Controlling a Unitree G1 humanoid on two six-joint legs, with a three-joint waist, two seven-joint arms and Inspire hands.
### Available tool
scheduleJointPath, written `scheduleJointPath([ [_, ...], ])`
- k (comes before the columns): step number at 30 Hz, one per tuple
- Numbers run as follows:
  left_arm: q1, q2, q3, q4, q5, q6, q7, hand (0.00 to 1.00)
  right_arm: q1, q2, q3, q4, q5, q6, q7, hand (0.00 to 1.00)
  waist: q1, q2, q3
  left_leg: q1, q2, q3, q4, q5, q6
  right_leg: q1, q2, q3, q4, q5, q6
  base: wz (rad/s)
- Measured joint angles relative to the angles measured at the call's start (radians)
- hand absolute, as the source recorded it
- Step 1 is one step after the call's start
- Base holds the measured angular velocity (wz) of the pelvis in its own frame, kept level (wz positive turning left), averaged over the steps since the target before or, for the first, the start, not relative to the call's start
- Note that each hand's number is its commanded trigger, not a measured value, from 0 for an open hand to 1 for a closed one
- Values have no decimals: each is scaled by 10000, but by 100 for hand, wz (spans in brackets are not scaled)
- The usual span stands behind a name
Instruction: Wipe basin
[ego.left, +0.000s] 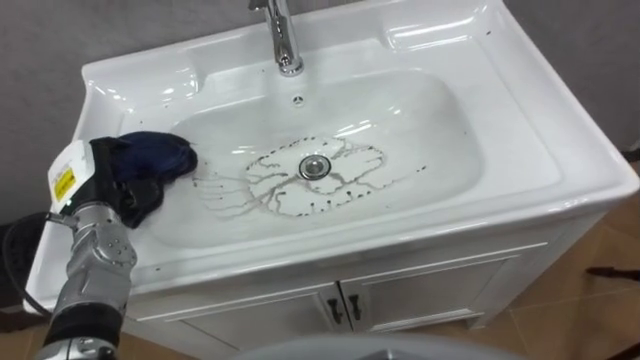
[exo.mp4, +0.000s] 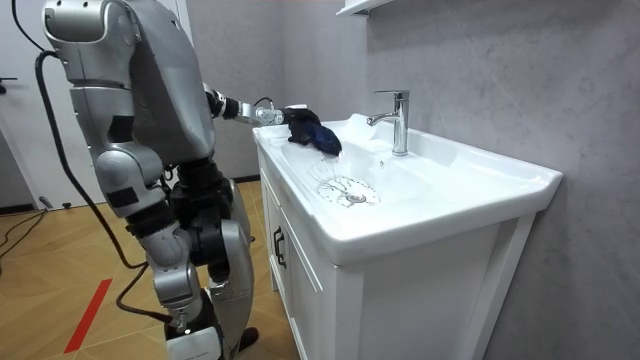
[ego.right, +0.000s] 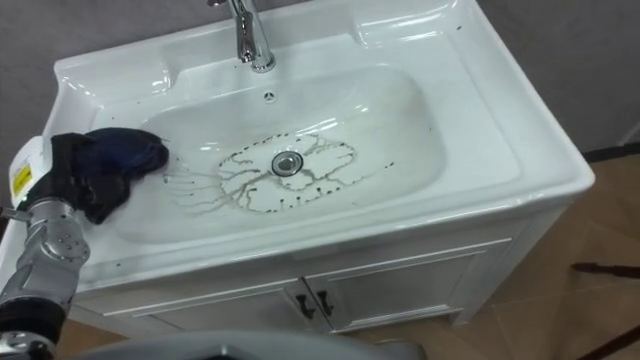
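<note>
The left hand (ego.left: 112, 178) sits at the rim of the basin (ego.left: 520, 150), well left of the drain (ego.left: 314, 166), fingers seemingly curled into the dark blue cloth (ego.left: 165, 152). Brown streaks (ego.left: 270, 190) ring the drain; a loose bunch could slip off mid-sweep and smear them.
</note>
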Motion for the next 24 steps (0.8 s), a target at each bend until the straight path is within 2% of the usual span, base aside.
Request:
scheduleJointPath([
  [3, -148, -32, -20, -112, -159, 26, -37, 100, -68, 16, 55, 3, 97, -110, -22, 0, -7, 19, 6, -91, -19, -80, 81, -8, 10, -1, -12, -60, 0, -5, 8, 13],
  [7, -238, -55, -285, -908, -358, 438, -468, 100, -128, 95, 205, 3, 476, -296, -112, 0, -42, 67, 33, -558, -31, -502, 427, -105, 34, -107, -12, -488, -24, -12, 21, 31],
  [8, -238, -135, -331, -1280, -349, 601, -623, 100, -147, 116, 209, 15, 545, -332, -197, 0, -51, 99, 52, -679, -53, -635, 461, -110, 34, -136, -11, -618, -44, -13, 22, 40],
  [9, -237, -211, -468, -1539, -325, 700, -680, 100, -215, 104, 253, 119, 560, -418, -301, 0, -48, 132, 113, -762, -73, -785, 526, -113, 40, -155, -17, -709, -40, -14, 24, 33],
  [11, -233, -223, -753, -1880, -328, 744, -722, 100, -255, 74, 389, 207, 632, -586, -393, 0, -47, 183, 157, -951, -102, -937, 625, -113, 45, -231, -33, -865, -19, -16, 26, 30],
  [13, -233, -230, -992, -2307, -328, 758, -761, 100, -289, 70, 414, 320, 724, -717, -459, 0, -39, 208, 237, -1067, -123, -1064, 702, -112, 45, -237, -40, -1018, -21, -16, 25, 24],
  [15, -205, -267, -1153, -2674, -315, 760, -778, 100, -367, 62, 424, 512, 804, -765, -484, 0, -49, 215, 254, -1139, -144, -1145, 712, -112, 46, -246, -43, -1089, -35, -17, 25, 13],
  [17, -118, -276, -1484, -3365, -294, 746, -776, 100, -358, 76, 627, 524, 876, -944, -544, 0, -47, 174, 305, -1258, -174, -1292, 777, -112, 46, -275, -50, -1187, -50, -17, 26, 12],
  [20, -75, -296, -1804, -4209, -275, 705, -779, 100, -386, 110, 816, 529, 905, -1187, -613, 0, -44, 160, 310, -1386, -194, -1371, 908, -114, 49, -263, -53, -1274, -156, -20, 31, 8],
  [22, -75, -295, -1847, -4741, -257, 564, -758, 100, -373, 149, 842, 538, 974, -1267, -679, 0, -38, 102, 348, -1411, -196, -1425, 930, -114, 47, -255, -39, -1310, -169, -19, 29, 7],
  [24, -74, -296, -1851, -5382, -61, 509, -704, 100, -363, 137, 916, 534, 1048, -1381, -734, 0, -26, 92, 352, -1438, -196, -1435, 945, -116, 45, -269, -35, -1304, -193, -17, 26, 0],
])
